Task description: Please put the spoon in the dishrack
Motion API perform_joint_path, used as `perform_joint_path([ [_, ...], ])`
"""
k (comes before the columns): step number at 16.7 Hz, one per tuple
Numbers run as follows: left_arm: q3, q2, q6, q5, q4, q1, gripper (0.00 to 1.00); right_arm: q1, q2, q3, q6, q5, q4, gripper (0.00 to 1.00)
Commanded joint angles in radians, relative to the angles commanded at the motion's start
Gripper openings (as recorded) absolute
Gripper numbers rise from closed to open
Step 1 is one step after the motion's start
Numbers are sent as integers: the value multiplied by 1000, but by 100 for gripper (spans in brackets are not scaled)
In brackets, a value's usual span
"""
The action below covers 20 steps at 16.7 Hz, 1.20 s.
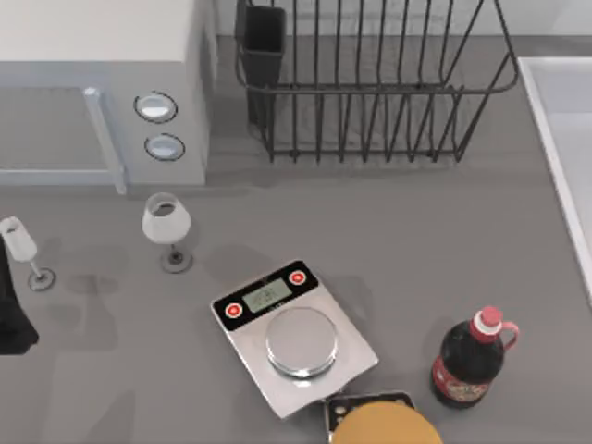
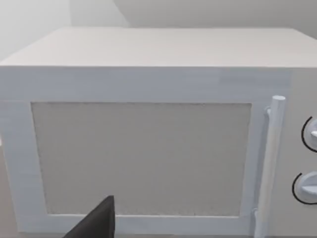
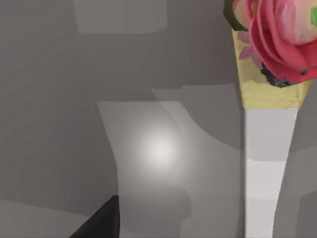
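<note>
The dishrack [image 1: 370, 83] is a black wire rack of thin upright bars at the back of the table, right of centre. Its dark rectangular utensil cup [image 1: 263, 46] sits at the rack's left corner. The spoon is out of view. My left arm [image 1: 11, 314] is a dark shape at the table's left edge. A dark part of my left gripper [image 2: 96, 223] faces the microwave door [image 2: 141, 158]. In the right wrist view, a dark part of my right gripper [image 3: 99, 220] hangs over a grey surface.
A white microwave [image 1: 92, 83] fills the back left. Two wine glasses [image 1: 166, 227] [image 1: 20, 242] stand before it. A kitchen scale [image 1: 296, 338] lies centre front, with a cola bottle [image 1: 470, 361] and an orange-brown round object [image 1: 384, 427] nearby. A pink flower [image 3: 277, 39] is close to my right gripper.
</note>
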Motion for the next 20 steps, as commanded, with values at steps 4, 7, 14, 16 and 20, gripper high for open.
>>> perform_joint_path([
  [4, 0, 0, 0, 0, 0, 0, 100, 0, 34, -37, 0, 0, 60, 100],
  [7, 0, 0, 0, 0, 0, 0, 100, 0, 34, -37, 0, 0, 60, 100],
  [14, 0, 0, 0, 0, 0, 0, 100, 0, 34, -37, 0, 0, 60, 47],
  [16, 0, 0, 0, 0, 0, 0, 100, 0, 34, -37, 0, 0, 60, 32],
  [20, 0, 0, 0, 0, 0, 0, 100, 0, 34, -37, 0, 0, 60, 2],
])
